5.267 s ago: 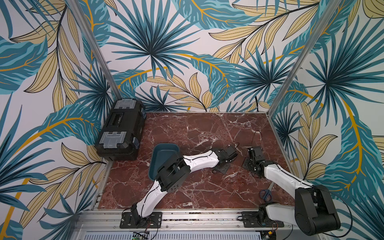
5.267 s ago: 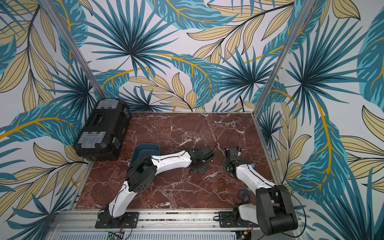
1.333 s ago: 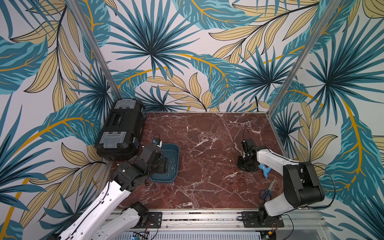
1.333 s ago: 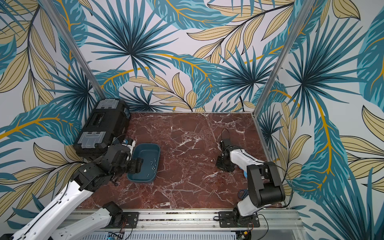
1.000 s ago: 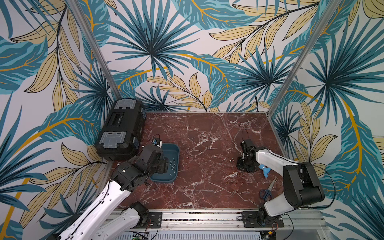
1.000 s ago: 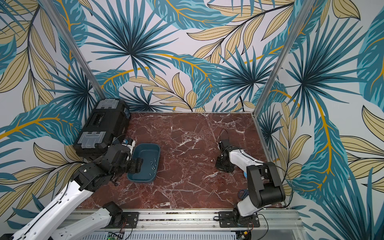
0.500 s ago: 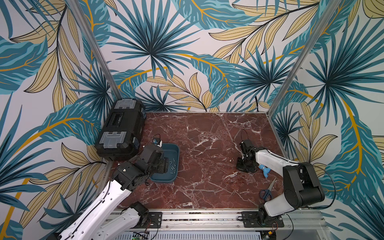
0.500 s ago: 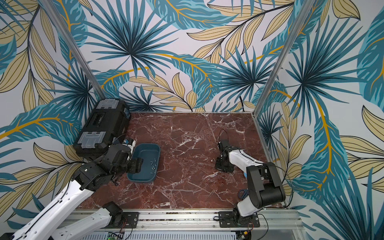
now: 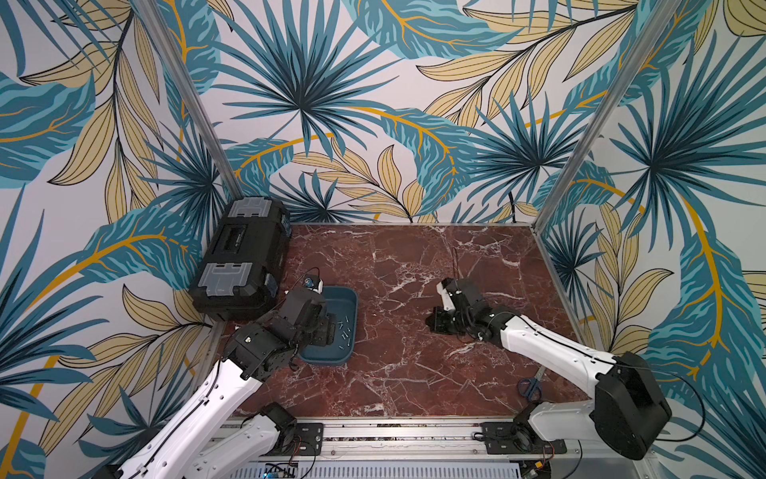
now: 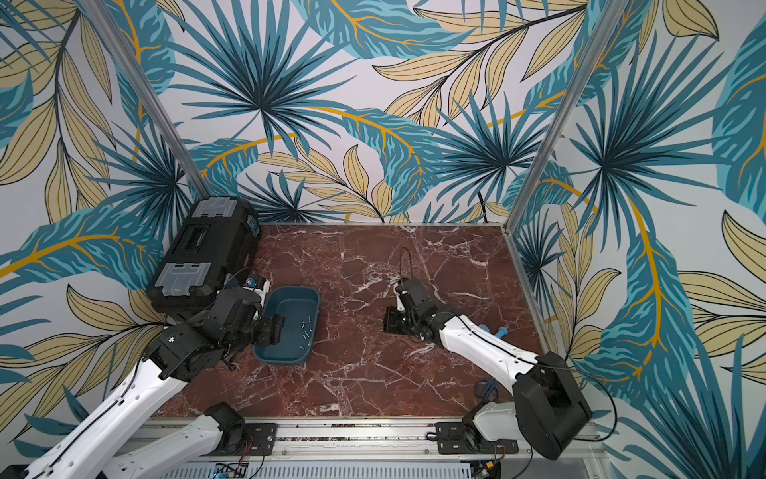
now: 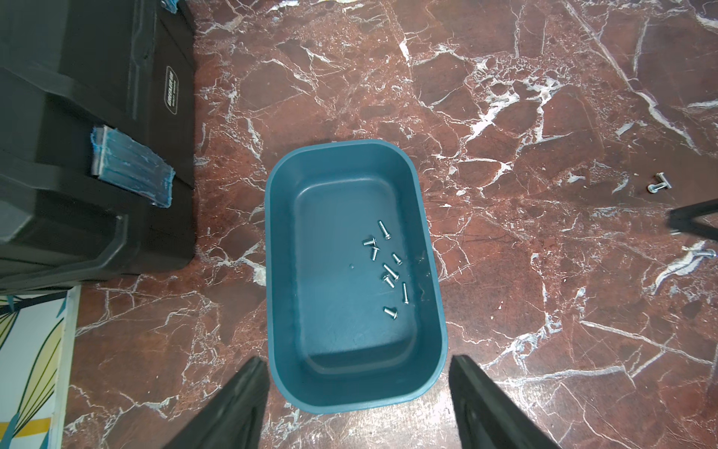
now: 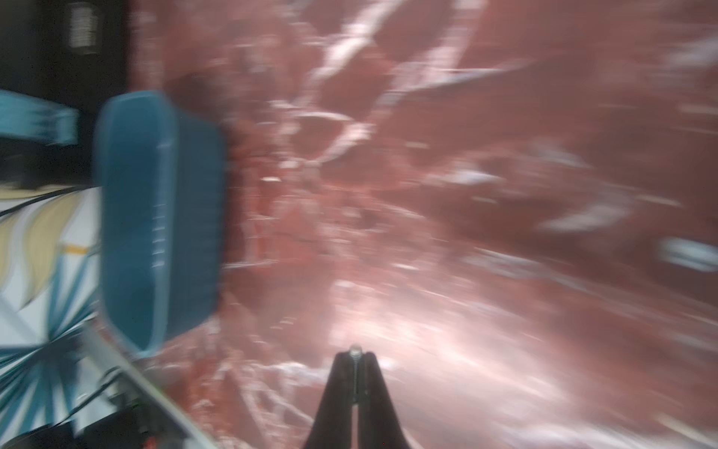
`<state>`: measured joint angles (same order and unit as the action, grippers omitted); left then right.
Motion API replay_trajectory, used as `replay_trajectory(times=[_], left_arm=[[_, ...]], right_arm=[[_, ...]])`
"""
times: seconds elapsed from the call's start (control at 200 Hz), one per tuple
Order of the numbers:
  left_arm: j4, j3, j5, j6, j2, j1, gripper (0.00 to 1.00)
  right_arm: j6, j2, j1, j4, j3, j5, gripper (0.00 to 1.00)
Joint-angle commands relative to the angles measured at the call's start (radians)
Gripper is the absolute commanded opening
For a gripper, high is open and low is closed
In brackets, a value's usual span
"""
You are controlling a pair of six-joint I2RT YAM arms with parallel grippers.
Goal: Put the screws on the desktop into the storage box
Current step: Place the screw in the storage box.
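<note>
The teal storage box (image 9: pixel 351 297) (image 10: pixel 316 297) lies left of centre on the marble desktop (image 9: pixel 414 373). Several silvery screws (image 11: pixel 386 268) (image 9: pixel 345 329) lie inside it. My left gripper (image 11: pixel 357 362) (image 9: pixel 328 328) is open at the box's near end, one finger on each side, holding nothing. My right gripper (image 12: pixel 354 355) (image 9: pixel 435 325) (image 10: pixel 387 323) is over the desktop to the right of the box, shut on a screw (image 12: pixel 354 352) that pokes out past its tips. Two loose screws (image 11: pixel 659 183) and a third (image 11: pixel 705 253) lie on the desktop near it. The right wrist view is blurred; the box (image 12: pixel 155 217) shows there to the left of the jaws.
A black toolbox (image 9: pixel 244 257) (image 11: pixel 77 136) stands right beside the box at the back left. Blue-handled scissors (image 9: pixel 530 387) (image 10: pixel 487 387) lie near the front right. An aluminium rail (image 9: pixel 393 431) runs along the front edge, and walls close the other three sides.
My right gripper has shut on a screw and moved left across the desktop toward the box. The left arm and the box have not moved.
</note>
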<state>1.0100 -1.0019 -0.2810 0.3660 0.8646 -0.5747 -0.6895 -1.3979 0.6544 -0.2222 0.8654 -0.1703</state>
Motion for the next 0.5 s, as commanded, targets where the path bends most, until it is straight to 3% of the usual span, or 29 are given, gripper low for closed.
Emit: replay_trajectory(times=[0.0,0.135,0.251,0.416,0.496], left_arm=[[-0.007,0.023,-0.023,0.002,-0.012,0.007,0.78],[-0.005,0.022,-0.039,0.007,-0.025,0.008,0.78],[-0.004,0.023,-0.045,0.009,-0.033,0.009,0.78],[-0.005,0.023,-0.044,0.008,-0.030,0.008,0.78],[-0.005,0.023,-0.041,0.008,-0.026,0.008,0.78]], right_arm=[[-0.151,-0.136,0.137,0.270,0.094,0.019,0.00],[-0.155,-0.374,0.291,0.261,0.341,0.067,0.00],[-0.164,-0.528,0.331,0.238,0.494,0.055,0.00],[-0.168,-0.613,0.338,0.218,0.570,0.059,0.00],[-0.146,-0.622,0.338,0.193,0.591,0.054,0.12]])
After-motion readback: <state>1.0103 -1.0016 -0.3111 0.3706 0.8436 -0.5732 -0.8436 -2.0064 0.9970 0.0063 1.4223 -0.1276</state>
